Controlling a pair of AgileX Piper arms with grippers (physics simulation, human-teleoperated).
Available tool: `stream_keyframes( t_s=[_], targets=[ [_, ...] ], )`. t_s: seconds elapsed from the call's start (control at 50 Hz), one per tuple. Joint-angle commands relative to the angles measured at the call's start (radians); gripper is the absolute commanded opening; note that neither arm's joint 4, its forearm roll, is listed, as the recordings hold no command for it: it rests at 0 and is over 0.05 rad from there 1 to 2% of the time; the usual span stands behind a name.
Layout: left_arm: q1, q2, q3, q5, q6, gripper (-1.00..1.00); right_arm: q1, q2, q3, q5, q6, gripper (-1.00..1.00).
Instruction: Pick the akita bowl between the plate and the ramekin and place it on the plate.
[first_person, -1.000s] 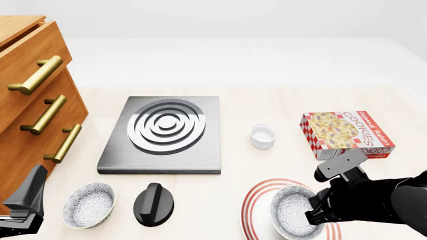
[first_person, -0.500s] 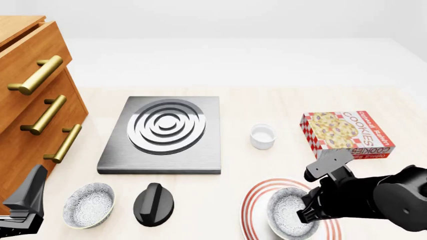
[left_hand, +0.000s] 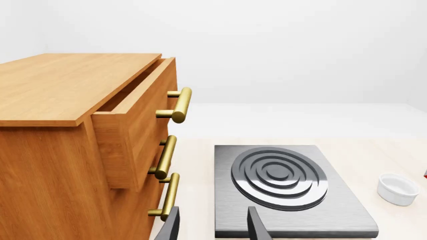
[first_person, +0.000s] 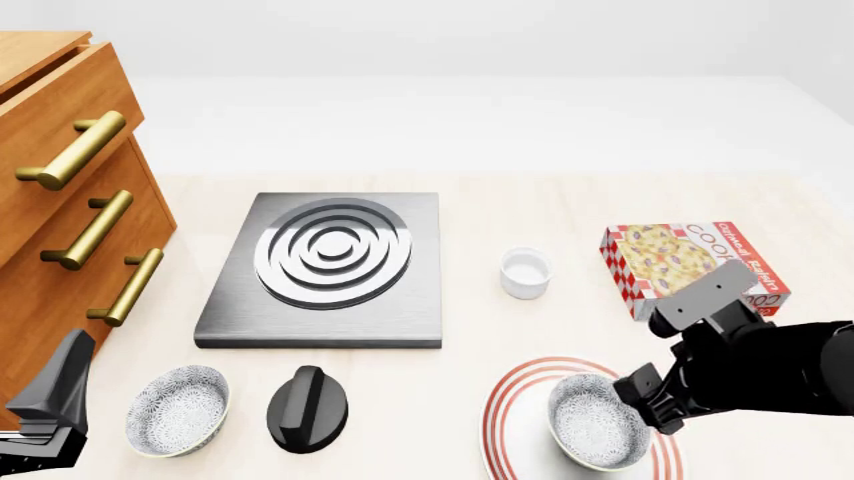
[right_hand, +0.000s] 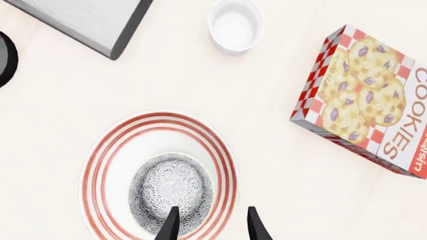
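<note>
The akita bowl (right_hand: 171, 192) sits upright inside the plate (right_hand: 113, 145), so the placing looks done, my right gripper (right_hand: 210, 225) fingers spread just above its rim, only my retreat left.

Plate (first_person: 514, 420) rim under right tool (first_person: 641, 398)

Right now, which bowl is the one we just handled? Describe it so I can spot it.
Find the cookie box on the right; nearer the arms lies the red-ringed plate. The speckled akita bowl sits on it by the right gripper, unlike its twin beside the black knob.
</note>
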Motion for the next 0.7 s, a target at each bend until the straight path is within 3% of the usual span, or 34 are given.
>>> stream_keyframes(
  t_s=[0.02,0.28,0.56,0.7],
  targets=[
    [0.0,0.0,0.0,0.0,0.0,1.0,-0.046,-0.133,-0.172,0.218,-0.059,1.0],
    [0.0,0.0,0.0,0.0,0.0,1.0,-0.051,-0.199,-0.411,0.412,-0.029,1.0],
    [0.0,0.0,0.0,0.0,0.0,1.0,-0.056,-0.223,-0.48,0.468,0.0,1.0],
    [0.0,0.0,0.0,0.0,0.0,1.0,-0.05,-0.195,-0.464,0.436,0.021,1.0]
  ],
)
